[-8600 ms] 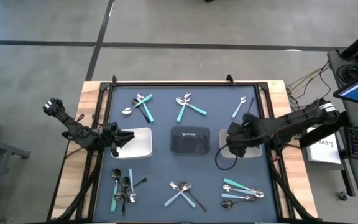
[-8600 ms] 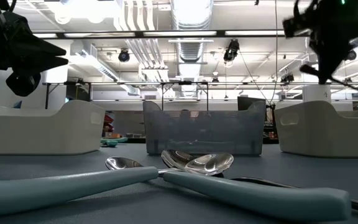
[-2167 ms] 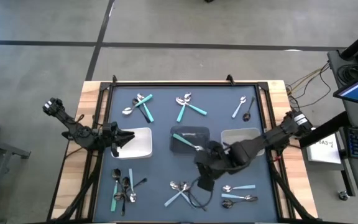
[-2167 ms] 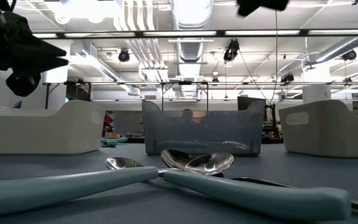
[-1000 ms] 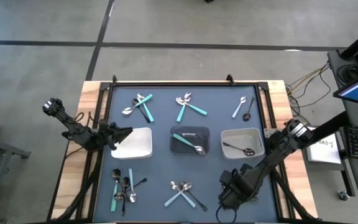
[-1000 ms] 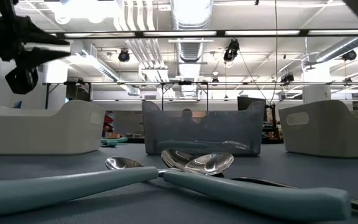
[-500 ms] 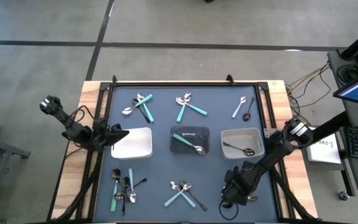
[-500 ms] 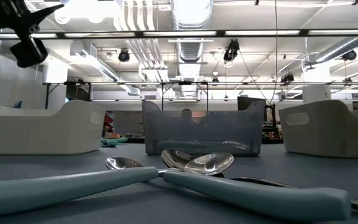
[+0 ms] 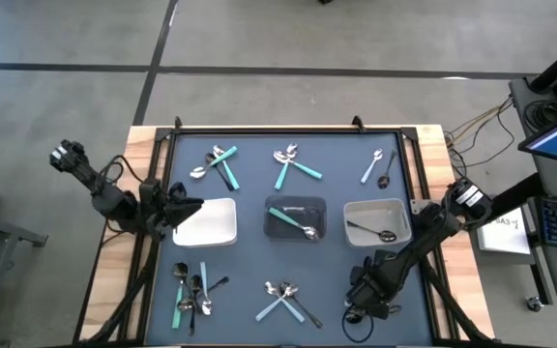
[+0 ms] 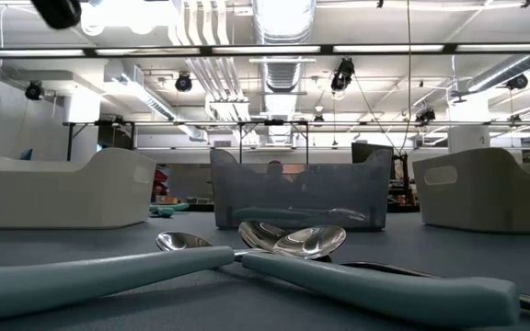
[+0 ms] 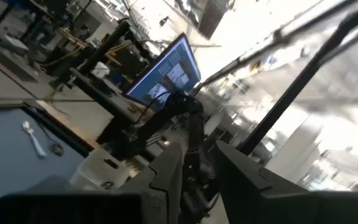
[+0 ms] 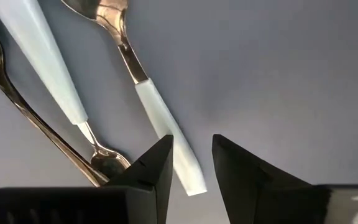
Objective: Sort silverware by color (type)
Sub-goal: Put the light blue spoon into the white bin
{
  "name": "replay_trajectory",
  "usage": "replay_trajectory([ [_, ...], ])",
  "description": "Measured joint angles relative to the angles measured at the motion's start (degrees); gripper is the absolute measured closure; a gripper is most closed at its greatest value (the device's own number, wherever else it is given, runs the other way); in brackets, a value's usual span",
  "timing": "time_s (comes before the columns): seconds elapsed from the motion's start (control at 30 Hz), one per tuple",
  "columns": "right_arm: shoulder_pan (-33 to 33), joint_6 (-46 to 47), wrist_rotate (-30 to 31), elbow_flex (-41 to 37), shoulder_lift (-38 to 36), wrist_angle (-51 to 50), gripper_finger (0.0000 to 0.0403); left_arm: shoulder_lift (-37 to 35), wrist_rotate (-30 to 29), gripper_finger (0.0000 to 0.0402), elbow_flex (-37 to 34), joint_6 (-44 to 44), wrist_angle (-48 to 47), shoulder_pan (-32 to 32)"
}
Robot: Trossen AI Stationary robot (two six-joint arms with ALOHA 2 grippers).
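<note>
Teal-handled spoons (image 10: 283, 253) before three trays (image 10: 297, 198)

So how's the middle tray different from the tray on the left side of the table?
The middle tray is dark and see-through; the left tray is opaque white. The middle tray holds a teal-handled spoon, while no silverware shows in the left tray. The left end effector hangs over the left tray's edge; nothing hangs over the middle tray. Both are small rectangular trays in the same row.

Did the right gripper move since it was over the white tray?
Yes. The right gripper went from the right white tray down to the table's near edge, over teal-handled cutlery.
</note>
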Motion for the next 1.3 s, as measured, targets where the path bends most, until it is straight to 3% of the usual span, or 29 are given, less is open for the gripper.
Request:
replay_trajectory([
  [0.17, 0.0, 0.0, 2.2, 0.7, -3.3, 1.3, 0.0301, 6.5, -5.3, 0.0325, 12.5, -1.3, -19.5, 0.0],
  [0.3, 0.0, 0.1, 2.6, -0.5, -3.1, 3.6, 0.0298, 12.1, -12.3, 0.0325, 22.2, -10.7, -37.3, 0.0],
  [0.43, 0.1, 0.3, 2.1, -1.8, -3.0, 7.4, 0.0301, 17.9, -13.2, 0.0325, 30.7, -16.1, -49.9, 0.0],
  [0.63, 0.2, 1.0, 1.7, -3.1, -3.0, 10.2, 0.0301, 25.5, -13.3, 0.0325, 41.2, -14.8, -55.3, 0.0],
  [0.83, 0.2, 0.7, 5.3, -4.9, -1.9, 10.7, 0.0307, 31.6, -16.1, 0.0325, 49.8, -10.0, -55.7, 0.0],
  [1.07, 0.2, 0.5, 5.8, -6.8, -0.2, 11.5, 0.0353, 37.0, -17.1, 0.0325, 57.4, -4.1, -57.9, 0.0],
  [1.17, 0.2, -0.1, 6.0, -6.8, -0.3, 11.5, 0.0379, 38.5, -18.0, 0.0325, 59.4, -9.5, -65.1, 0.0],
  [1.3, 0.2, -1.6, 6.2, -6.8, -0.4, 11.5, 0.0381, 38.7, -18.5, 0.0325, 59.9, -25.7, -78.4, 0.0],
])
